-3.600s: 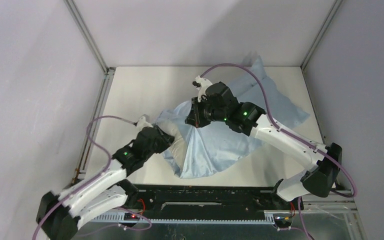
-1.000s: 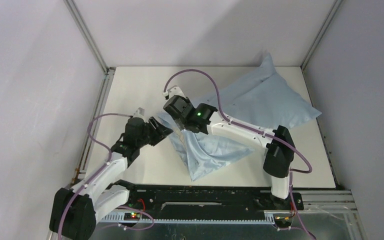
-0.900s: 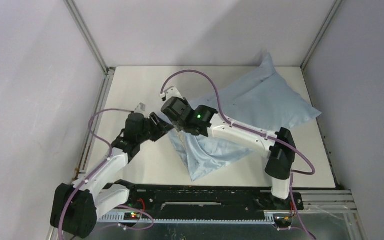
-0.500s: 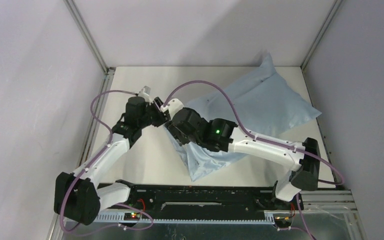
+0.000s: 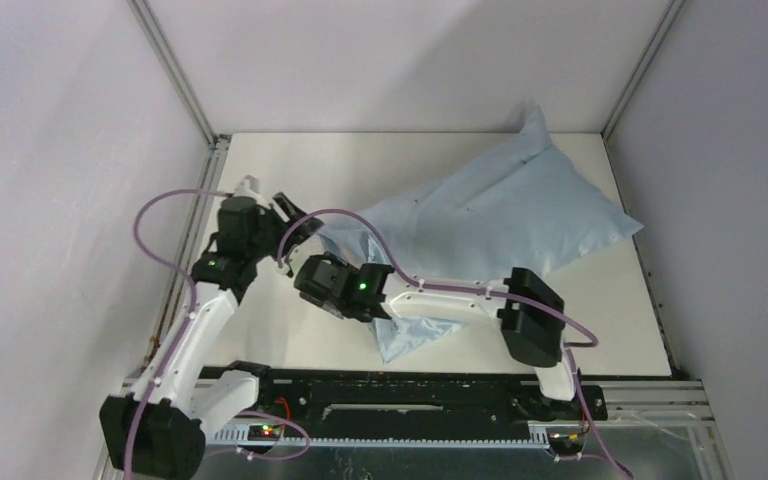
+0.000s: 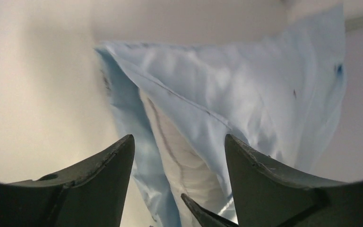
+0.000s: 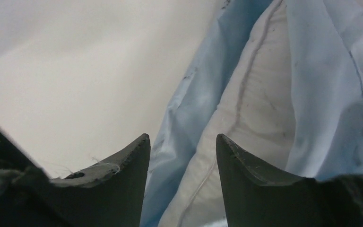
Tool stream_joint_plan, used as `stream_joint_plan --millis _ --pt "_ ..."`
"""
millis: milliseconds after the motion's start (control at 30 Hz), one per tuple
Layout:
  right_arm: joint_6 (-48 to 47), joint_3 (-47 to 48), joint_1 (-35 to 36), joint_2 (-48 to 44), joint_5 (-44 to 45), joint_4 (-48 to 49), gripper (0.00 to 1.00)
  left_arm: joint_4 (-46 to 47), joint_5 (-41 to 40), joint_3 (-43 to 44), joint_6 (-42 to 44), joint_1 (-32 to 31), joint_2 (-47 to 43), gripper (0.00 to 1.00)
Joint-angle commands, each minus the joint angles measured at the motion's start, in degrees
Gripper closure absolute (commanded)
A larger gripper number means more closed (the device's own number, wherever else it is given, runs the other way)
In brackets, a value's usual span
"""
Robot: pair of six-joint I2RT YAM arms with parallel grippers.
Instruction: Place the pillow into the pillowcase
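L gripper [image 6: 179,142] jaws apart, nothing btwn them; R gripper [image 7: 182,138] same, so you're gripping nothing. Pillow [image 7: 260,109] sits inside pillowcase [image 5: 500,215] on table [image 5: 280,165], white end showing at open mouth, just beyond both grippers.

Most of the pillow [image 7: 255,118] is tucked out of sight inside the pillowcase [image 5: 500,215]; only a white strip shows at its mouth. From above, the right arm [image 5: 440,298] covers that mouth. In both wrist views the pillowcase runs off the edges.
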Motion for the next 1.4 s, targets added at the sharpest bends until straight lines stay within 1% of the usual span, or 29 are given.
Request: stream_joint_plan --millis 0,133,200,333,400,467,533,633,800,933,1033,1100,1133,1167,1200,1233,1267,1300,1367 --pt "-2.4 8.0 -0.2 5.6 10.1 -2.2 0.41 -3.2 -5.9 1.3 0.5 6.1 -5.9 0.26" --pt "-2.5 13.6 -0.2 11.4 20.2 -5.6 0.35 -3.9 -5.0 1.3 0.8 9.4 -6.7 0.25" --pt "-4.5 15.1 -0.3 13.5 23.5 -6.3 0.31 -4.3 -4.9 1.1 0.7 10.2 -7.0 0.25" --pt "-5.0 15.8 -1.2 15.9 25.7 -7.2 0.26 -4.6 -6.8 -0.1 -0.3 11.1 -9.3 0.22" --pt "-4.6 14.8 -1.8 15.8 26.2 -6.9 0.26 -5.0 -7.9 -0.7 -0.9 13.5 -10.4 0.2" --pt "-4.7 12.8 -2.0 14.8 26.5 -5.2 0.25 -5.1 -8.7 -1.1 -1.7 15.2 -11.2 0.19" --pt "-6.3 10.8 -2.2 14.4 27.4 -2.0 0.23 -4.1 -7.7 -1.6 -2.5 16.8 -10.9 0.18" --pt "-8.4 10.6 -2.1 16.3 31.8 -0.5 0.19 -3.2 -5.7 -1.6 -3.6 18.5 -9.5 0.17" --pt "-14.8 10.3 -2.1 20.7 41.1 4.2 0.13 -2.6 -5.5 -1.4 -4.7 20.0 -8.9 0.16" --pt "-18.2 8.3 -3.0 21.3 45.0 10.1 0.13 -2.2 -6.3 -1.7 -5.4 20.7 -10.0 0.16" --pt "-21.5 7.5 -4.1 22.6 47.6 13.7 0.19 -2.0 -6.1 -1.7 -5.5 20.7 -10.5 0.16" --pt "-22.3 7.4 -4.8 23.3 47.8 14.8 0.27 -1.9 -5.7 -1.7 -5.5 20.9 -10.6 0.16" --pt "-22.3 7.4 -5.0 23.3 47.7 15.0 0.33 -1.9 -5.4 -1.8 -5.4 20.8 -10.6 0.16" --pt "-22.3 7.5 -5.3 23.2 47.7 15.2 0.46 -1.8 -5.2 -1.9 -5.3 20.8 -10.7 0.16" --pt "-22.1 7.5 -5.6 22.8 47.7 15.4 0.63 -1.7 -4.8 -2.1 -5.3 20.8 -10.9 0.17" --pt "-21.6 7.5 -5.9 22.2 47.4 15.3 0.82 -1.7 -4.4 -2.5 -5.2 20.9 -11.1 0.17" --pt "-20.7 7.7 -6.1 21.3 46.5 14.7 0.95 -1.3 -3.7 -3.0 -5.2 20.9 -11.3 0.18" --pt "-18.8 8.3 -6.2 20.0 45.4 12.8 1.0 -0.9 -2.9 -3.8 -5.2 20.8 -11.6 0.19" --pt "-13.5 10.0 -6.2 16.6 40.9 7.9 1.0 0.2 -0.5 -6.0 -5.4 20.7 -12.1 0.2"
